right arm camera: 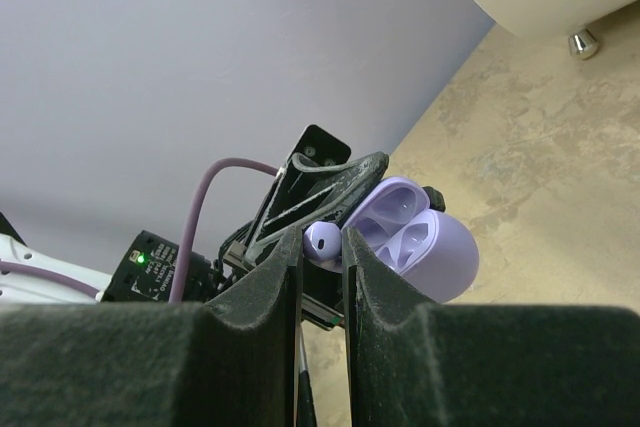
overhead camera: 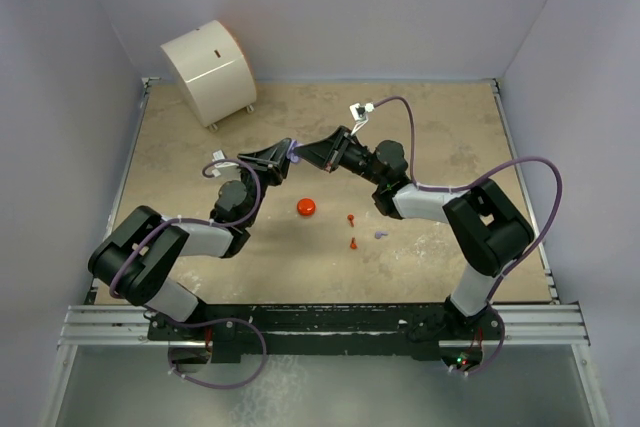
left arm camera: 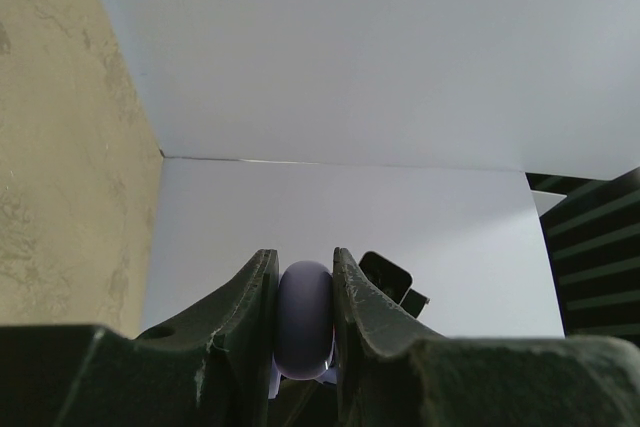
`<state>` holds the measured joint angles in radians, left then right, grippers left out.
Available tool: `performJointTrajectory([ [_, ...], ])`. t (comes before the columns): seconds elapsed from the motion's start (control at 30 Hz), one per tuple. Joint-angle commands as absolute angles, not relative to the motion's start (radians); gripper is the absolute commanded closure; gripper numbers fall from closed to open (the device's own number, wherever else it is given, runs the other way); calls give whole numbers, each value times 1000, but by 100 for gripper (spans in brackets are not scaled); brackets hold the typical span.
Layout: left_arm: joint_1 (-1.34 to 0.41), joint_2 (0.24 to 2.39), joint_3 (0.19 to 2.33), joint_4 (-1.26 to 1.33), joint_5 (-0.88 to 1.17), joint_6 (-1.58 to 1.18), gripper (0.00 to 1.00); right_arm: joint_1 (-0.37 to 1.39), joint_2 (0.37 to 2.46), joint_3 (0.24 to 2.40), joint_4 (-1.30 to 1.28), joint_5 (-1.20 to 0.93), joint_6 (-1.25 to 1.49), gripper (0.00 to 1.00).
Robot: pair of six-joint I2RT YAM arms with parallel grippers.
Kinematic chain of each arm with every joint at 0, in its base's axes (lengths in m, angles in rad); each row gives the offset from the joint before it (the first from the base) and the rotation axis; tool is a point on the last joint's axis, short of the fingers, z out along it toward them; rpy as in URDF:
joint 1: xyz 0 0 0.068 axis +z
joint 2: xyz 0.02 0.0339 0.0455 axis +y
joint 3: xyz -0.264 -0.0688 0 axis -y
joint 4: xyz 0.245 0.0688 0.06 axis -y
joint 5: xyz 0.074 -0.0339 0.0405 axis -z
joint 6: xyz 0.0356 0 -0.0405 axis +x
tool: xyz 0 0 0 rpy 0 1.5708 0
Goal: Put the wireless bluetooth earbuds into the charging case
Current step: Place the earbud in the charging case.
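Loose buds: two red buds (overhead camera: pixel 354 243) and a loose lilac bud (overhead camera: pixel 381 233) lie on the table (overhead camera: pixel 200 147) by your right forearm, well apart from both grippers.
Red disc (overhead camera: pixel 306 207): on the table, just left of them.
Right gripper (right arm camera: pixel 322 237): pinching the held lilac bud (right arm camera: pixel 322 244), just beside the open case (right arm camera: pixel 425 247).
Left gripper (left arm camera: pixel 305 267): clamped on that lilac case, its wells facing your right gripper.
Drum (overhead camera: pixel 210 67): white, far left corner.

Open lilac charging case (right arm camera: pixel 425 247) aloft, lilac earbud (right arm camera: pixel 322 240) just beside its rim, two red earbuds (overhead camera: pixel 351 218) lying apart
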<state>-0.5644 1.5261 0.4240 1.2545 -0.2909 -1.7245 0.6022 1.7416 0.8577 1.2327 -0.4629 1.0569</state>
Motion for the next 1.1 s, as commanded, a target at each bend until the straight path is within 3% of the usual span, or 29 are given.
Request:
performJointTrajectory([
  [0.0,-569,1527,457,1313,-282,-1709,100,607,1736,853,1289,-464,1063,100],
  [1.07,-573,1520,448,1389,-270,-1690,100,606,1755,858,1292,-471,1076,100],
])
